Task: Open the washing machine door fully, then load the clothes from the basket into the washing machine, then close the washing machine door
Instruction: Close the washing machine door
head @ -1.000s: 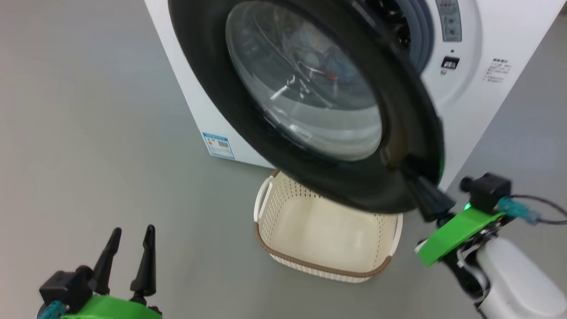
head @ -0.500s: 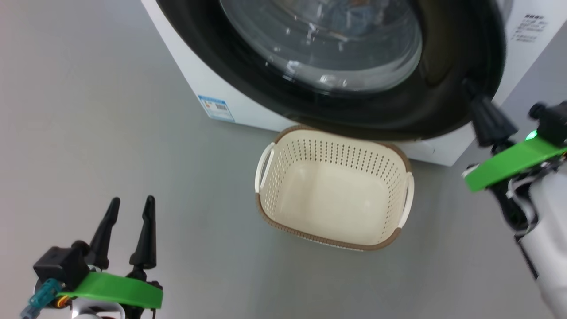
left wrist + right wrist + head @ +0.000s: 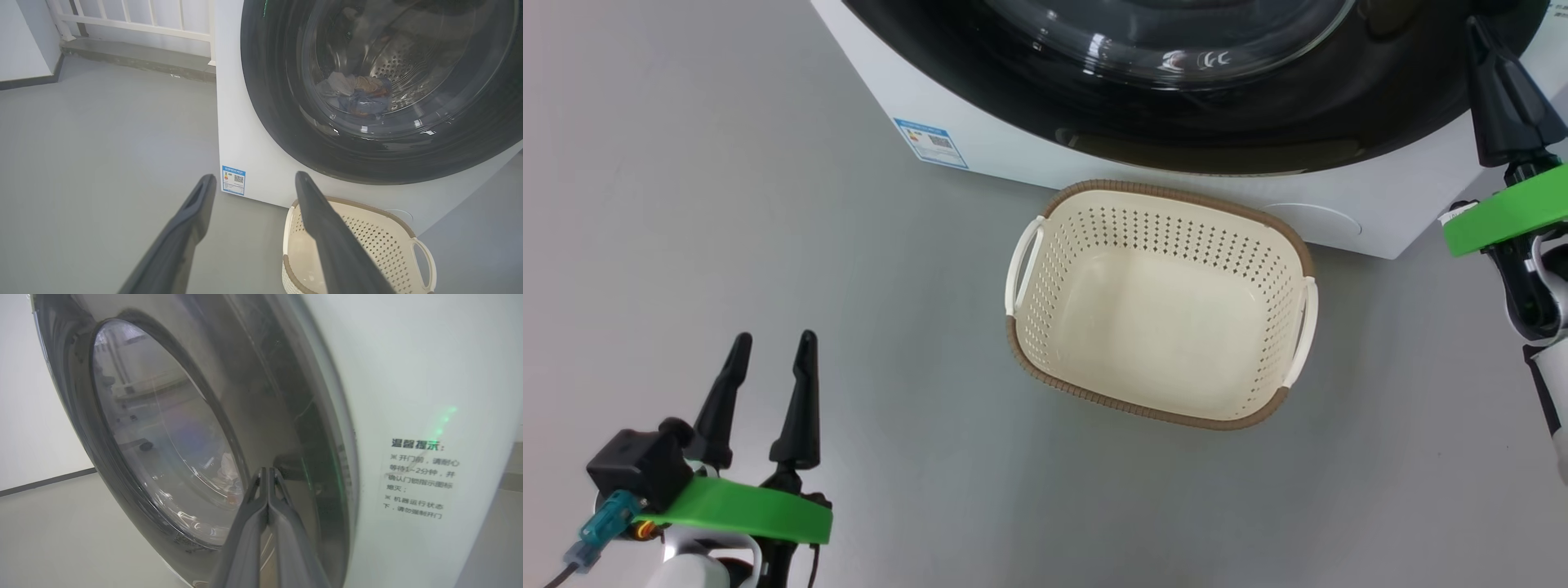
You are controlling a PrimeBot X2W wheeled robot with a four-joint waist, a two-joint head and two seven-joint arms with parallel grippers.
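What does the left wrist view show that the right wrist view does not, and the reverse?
Left wrist view, not right: the basket on the floor before the washing machine, a blue label, a white railing, the open left gripper. Right wrist view, not left: the shut right gripper pointing at the dark rim of the door, a printed notice on the white front. Both: the door and the white washing machine.

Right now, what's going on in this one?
Loading looks done: the basket is empty and the clothes lie in the drum behind the door. The shut right gripper has its tips at the door's edge, with the door against the machine; latched or not, I can't tell. The left gripper hangs open, aside.
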